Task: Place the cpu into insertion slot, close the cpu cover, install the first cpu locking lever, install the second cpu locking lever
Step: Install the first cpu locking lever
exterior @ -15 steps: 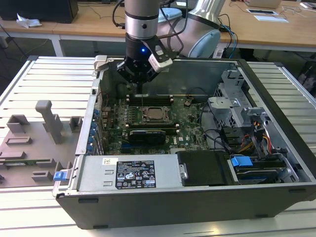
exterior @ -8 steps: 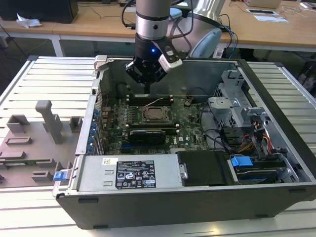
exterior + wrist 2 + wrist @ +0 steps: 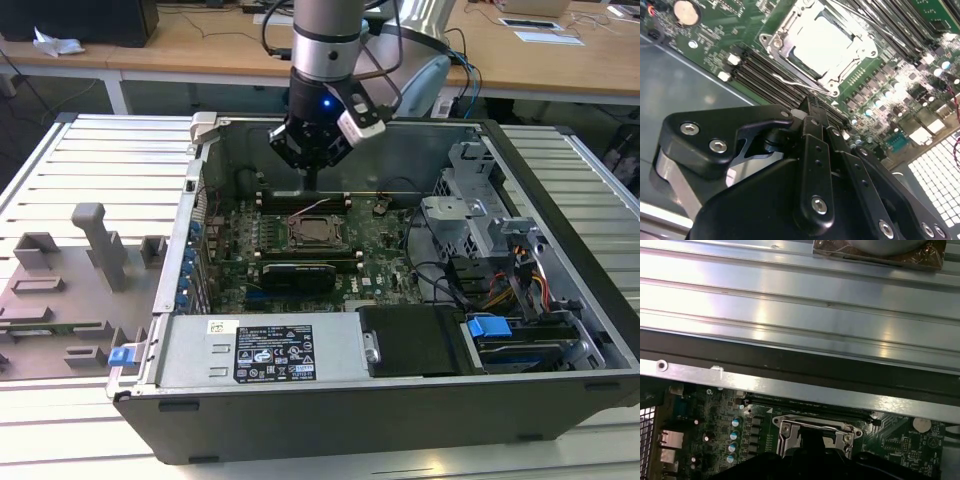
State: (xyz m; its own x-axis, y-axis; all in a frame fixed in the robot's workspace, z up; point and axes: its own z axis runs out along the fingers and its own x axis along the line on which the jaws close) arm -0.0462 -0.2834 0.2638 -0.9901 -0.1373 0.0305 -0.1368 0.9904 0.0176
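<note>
The gripper (image 3: 312,182) hangs upper-middle in the exterior view, fingers pinched together on nothing. Straight below it in the frame, the cpu (image 3: 311,234) lies in the insertion slot (image 3: 293,243), the cpu cover (image 3: 782,50) lying around it.

arm (image 3: 325,40): silver-grey round tube with a black ring round it, pretty standard industrial look tbh
joint housing (image 3: 428,75): chunky, pale blue-grey, rounded
wrist light (image 3: 327,103): tiny blue glow on the black wrist section
cables (image 3: 392,45): a few thin black ones looping off the side of the tube
camera block (image 3: 362,112): little white-and-black box bolted on the wrist at a slant
gripper (image 3: 312,180): matte black all over, fat rounded links in the second wrist view (image 3: 811,111)
screws (image 3: 690,129): shiny silver heads dotted across those black links
metal part (image 3: 670,175): plain grey, tucked under the black link
</note>
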